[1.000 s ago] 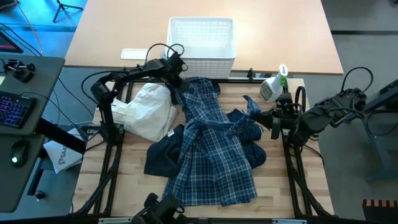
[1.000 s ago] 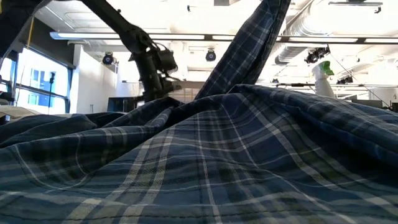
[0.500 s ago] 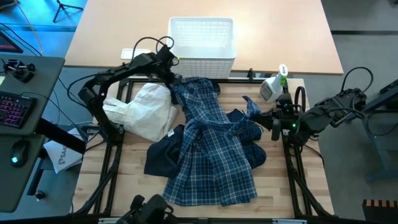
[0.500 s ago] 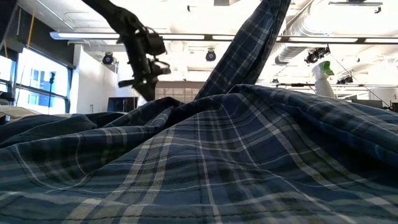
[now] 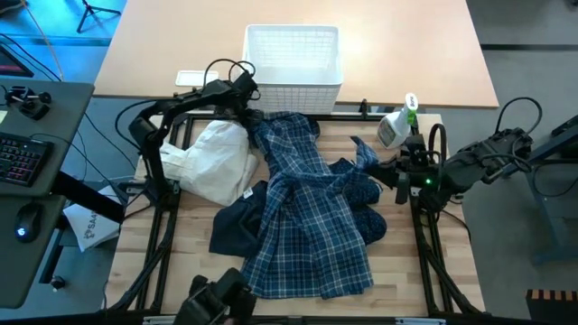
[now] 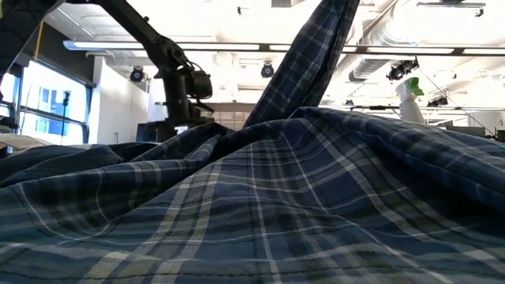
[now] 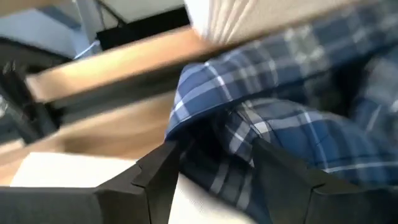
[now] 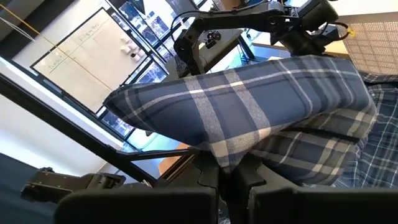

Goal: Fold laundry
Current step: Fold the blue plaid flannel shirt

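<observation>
- Left gripper [image 5: 247, 101] of mine hovers with fingers apart at the far corner of the plaid shirt [image 5: 312, 221], gripping nothing.
- Right gripper [image 8: 227, 176] of mine is clamped on a soft fold of that shirt at the table's right side.
- Between them the checked cloth lies crumpled over the wooden table [image 5: 203, 271].
- Beside it left lies a white bundle [image 5: 215, 161]; a navy piece [image 5: 233, 226] peeks out nearer.
- Beyond the far edge stands a lattice basket [image 5: 293, 56].

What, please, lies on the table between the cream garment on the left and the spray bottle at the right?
In the high view, the plaid shirt fills the stretch between the cream garment and the spray bottle.
</observation>
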### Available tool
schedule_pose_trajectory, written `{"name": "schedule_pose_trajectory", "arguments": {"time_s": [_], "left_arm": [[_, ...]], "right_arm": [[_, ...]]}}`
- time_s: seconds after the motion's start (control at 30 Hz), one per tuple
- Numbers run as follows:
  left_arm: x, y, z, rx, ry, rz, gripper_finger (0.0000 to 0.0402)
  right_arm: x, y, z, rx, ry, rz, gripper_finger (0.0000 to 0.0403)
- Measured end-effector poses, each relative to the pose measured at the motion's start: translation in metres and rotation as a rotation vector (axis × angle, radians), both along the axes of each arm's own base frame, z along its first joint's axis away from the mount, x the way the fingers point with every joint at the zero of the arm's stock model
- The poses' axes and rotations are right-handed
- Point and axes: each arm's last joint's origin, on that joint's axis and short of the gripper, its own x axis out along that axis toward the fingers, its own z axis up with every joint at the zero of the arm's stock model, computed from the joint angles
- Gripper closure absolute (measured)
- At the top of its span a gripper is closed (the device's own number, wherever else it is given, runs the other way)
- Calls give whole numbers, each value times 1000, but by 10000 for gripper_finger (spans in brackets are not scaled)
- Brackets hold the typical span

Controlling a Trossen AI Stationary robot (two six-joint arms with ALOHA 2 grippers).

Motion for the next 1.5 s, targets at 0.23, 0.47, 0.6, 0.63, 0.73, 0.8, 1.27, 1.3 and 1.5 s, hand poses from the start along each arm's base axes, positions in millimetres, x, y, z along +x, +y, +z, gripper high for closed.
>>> {"name": "schedule_pose_trajectory", "arguments": {"time_s": [0.23, 0.47, 0.6, 0.63, 0.73, 0.8, 1.27, 1.3, 1.5], "left_arm": [[3, 13, -19, -78, -116, 89, 215], [12, 13, -37, -118, -128, 69, 246], [20, 9, -40, -92, -109, -7, 315], [21, 8, -37, -78, -115, -27, 341], [28, 4, -23, -15, -149, -79, 391], [33, -2, -10, 37, -169, -121, 392], [20, -62, 148, 741, -255, -360, 401], [20, -63, 154, 779, -267, -390, 401], [25, -64, 164, 889, -310, -628, 401]], "right_arm": [[0, 0, 0, 0, 0, 0, 403], [0, 0, 0, 0, 0, 0, 403], [0, 0, 0, 0, 0, 1, 403], [0, 0, 0, 0, 1, 1, 403], [0, 0, 0, -2, 1, 2, 403], [0, 0, 0, -4, 2, 3, 403], [9, 12, -6, 104, 52, 196, 403], [11, 15, -8, 112, 65, 222, 403], [26, 31, -17, 123, 112, 286, 403]]}}
